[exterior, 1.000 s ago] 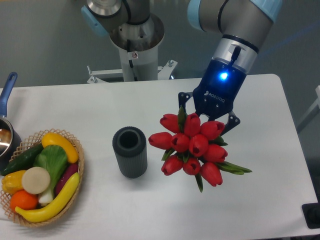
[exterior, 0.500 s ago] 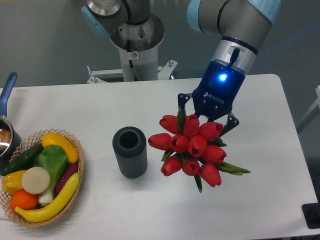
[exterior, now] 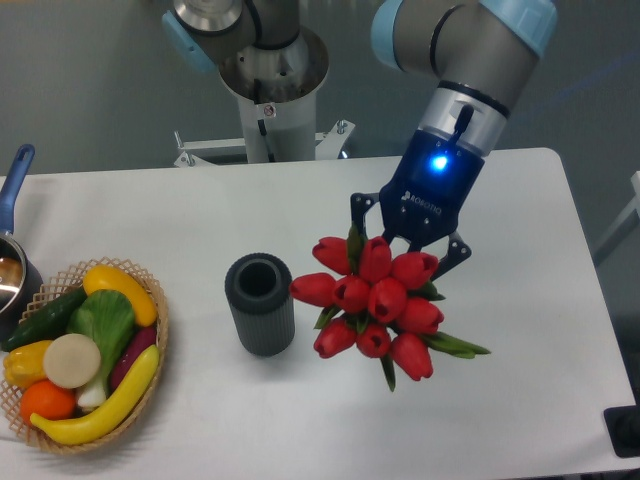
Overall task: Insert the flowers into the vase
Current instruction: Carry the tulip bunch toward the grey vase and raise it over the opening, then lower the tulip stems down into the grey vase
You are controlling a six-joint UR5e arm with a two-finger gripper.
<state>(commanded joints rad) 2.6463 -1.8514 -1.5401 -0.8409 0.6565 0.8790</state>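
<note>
Overhead, the claw (exterior: 408,243) was clenched on the flowers (exterior: 375,300), its dark fingers (exterior: 453,252) showing on either side of the bunch's upper edge; the grip point on the stems was hidden behind the red buds. Blooms faced the camera, green leaves trailing out below and right of the claw. The vase (exterior: 260,303) stood upright on the table (exterior: 200,220), just left of the bunch and apart from it, mouth open, nothing visible inside. Far left of the claw, a wicker basket (exterior: 152,345) held assorted fruit and vegetables. A blue-handled pot (exterior: 12,255) sat at the left table edge.
</note>
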